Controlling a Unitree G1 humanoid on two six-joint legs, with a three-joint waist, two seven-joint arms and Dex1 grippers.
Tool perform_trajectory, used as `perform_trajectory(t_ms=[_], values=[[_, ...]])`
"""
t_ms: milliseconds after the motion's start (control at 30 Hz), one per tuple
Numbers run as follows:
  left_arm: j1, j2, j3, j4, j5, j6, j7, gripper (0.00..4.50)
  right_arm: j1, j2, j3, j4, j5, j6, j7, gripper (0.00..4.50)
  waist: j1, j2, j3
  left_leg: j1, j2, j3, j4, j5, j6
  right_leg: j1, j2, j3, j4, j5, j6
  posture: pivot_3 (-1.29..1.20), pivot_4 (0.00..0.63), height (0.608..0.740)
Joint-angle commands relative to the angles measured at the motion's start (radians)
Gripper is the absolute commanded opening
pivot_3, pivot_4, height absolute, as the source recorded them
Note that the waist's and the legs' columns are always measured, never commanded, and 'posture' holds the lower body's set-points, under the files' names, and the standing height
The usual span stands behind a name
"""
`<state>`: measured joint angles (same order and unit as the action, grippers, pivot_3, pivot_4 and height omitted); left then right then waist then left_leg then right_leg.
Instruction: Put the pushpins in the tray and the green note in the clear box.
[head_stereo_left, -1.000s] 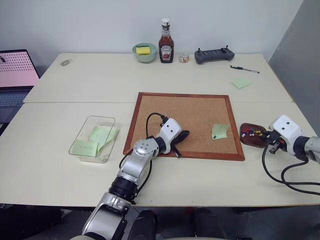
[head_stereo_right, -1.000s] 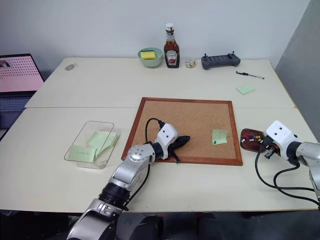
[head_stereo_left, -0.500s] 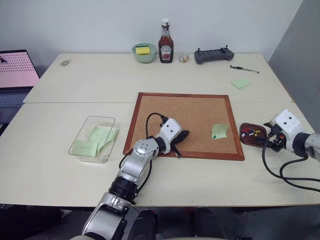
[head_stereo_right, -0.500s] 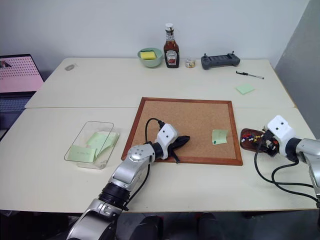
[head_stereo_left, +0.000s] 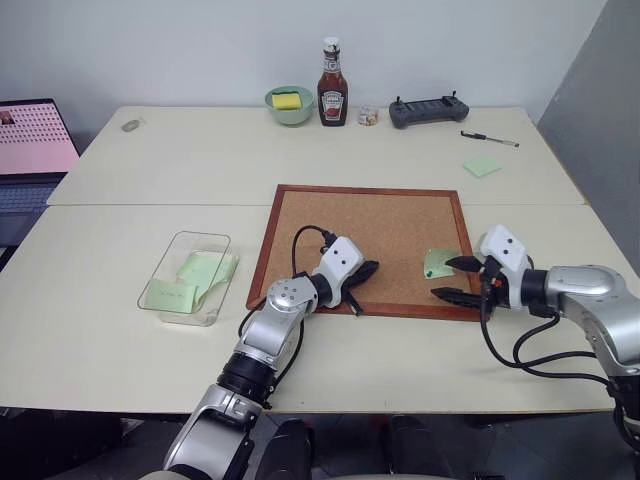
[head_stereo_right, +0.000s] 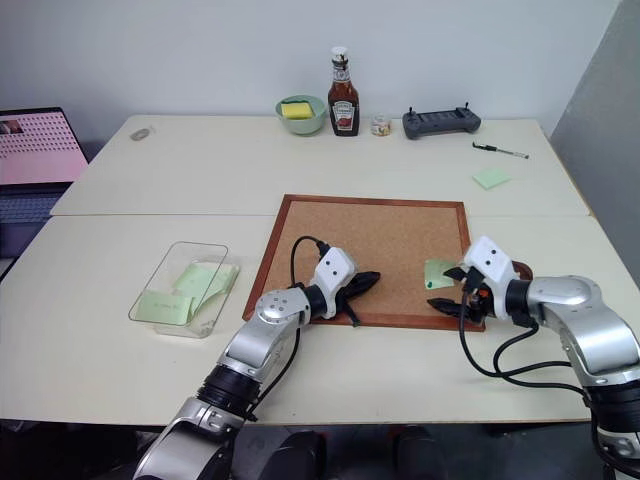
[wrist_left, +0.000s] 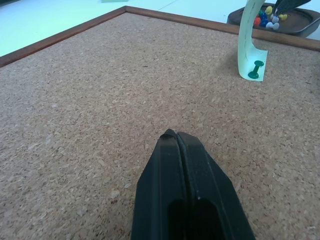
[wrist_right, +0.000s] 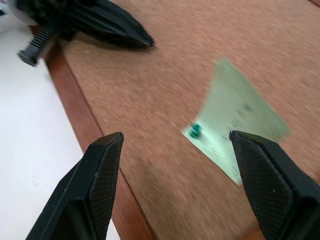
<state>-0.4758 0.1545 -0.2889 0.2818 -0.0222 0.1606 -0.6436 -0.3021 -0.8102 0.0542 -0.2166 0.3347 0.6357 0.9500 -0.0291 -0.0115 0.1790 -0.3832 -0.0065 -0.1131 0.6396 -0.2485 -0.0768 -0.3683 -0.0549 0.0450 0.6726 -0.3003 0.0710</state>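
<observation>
Head views: my right gripper (head_stereo_left: 452, 279) has swung in from the tray on the right & now sits at the cork board's (head_stereo_left: 330, 215) near right edge, fingers spread wide, nothing between them. A sec ago it was at the tray, narrower. Judgement: last pin drop done, next target is the pin holding the green note (head_stereo_left: 440, 263). Tray mostly hidden behind my right wrist here. Left gripper (head_stereo_left: 367, 269) unmoved, closed, tip resting on the board. Clear box (head_stereo_left: 187, 278) well to the left on the table, pale green slips already inside.

Left wrist view: fingers (wrist_left: 187, 165) pressed together, empty. Note curls up off the cork, pinned by a green pushpin (wrist_left: 256, 69) at its near corner; tray (wrist_left: 295, 22) w/ colored pins just beyond the frame.

Right wrist view: fingers (wrist_right: 102, 170) apart, straddling pin & note. Note's long axis runs diagonal, pinned end toward me, free end pointing away.
</observation>
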Motion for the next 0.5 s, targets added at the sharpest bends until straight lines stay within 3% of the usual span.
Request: perform_trajectory(t_ms=[33, 400, 500], values=[[0.037, 0.011, -0.021, 0.037, 0.029, 0.021, 0.004, 0.0, -0.065, 0.048, 0.035, 0.033, -0.027, -0.032, -0.022, 3.58, -0.001, 0.0, 0.0, 0.0, 0.0, 0.0, 0.0, 0.0, 0.0, 0.0, 0.0, 0.0, 0.0, 0.0, 0.0, 0.0, 0.15, 0.74], [0.043, 0.013, -0.023, 0.017, 0.03, 0.022, 0.011, 0.0, -0.143, 0.092, 0.071, 0.221, -0.139, -0.17, -0.051, 3.58, -0.001, 0.0, 0.0, 0.0, 0.0, 0.0, 0.0, 0.0, 0.0, 0.0, 0.0, 0.0, 0.0, 0.0, 0.0, 0.0, 0.15, 0.74], [0.044, 0.016, -0.023, 0.015, 0.029, 0.023, 0.011, 0.0, -0.141, 0.085, 0.072, 0.236, -0.146, -0.181, -0.039, 3.13, -0.001, 0.0, 0.0, 0.0, 0.0, 0.0, 0.0, 0.0, 0.0, -0.001, 0.0, 0.0, 0.001, 0.0, 0.0, 0.0, 0.15, 0.74]])
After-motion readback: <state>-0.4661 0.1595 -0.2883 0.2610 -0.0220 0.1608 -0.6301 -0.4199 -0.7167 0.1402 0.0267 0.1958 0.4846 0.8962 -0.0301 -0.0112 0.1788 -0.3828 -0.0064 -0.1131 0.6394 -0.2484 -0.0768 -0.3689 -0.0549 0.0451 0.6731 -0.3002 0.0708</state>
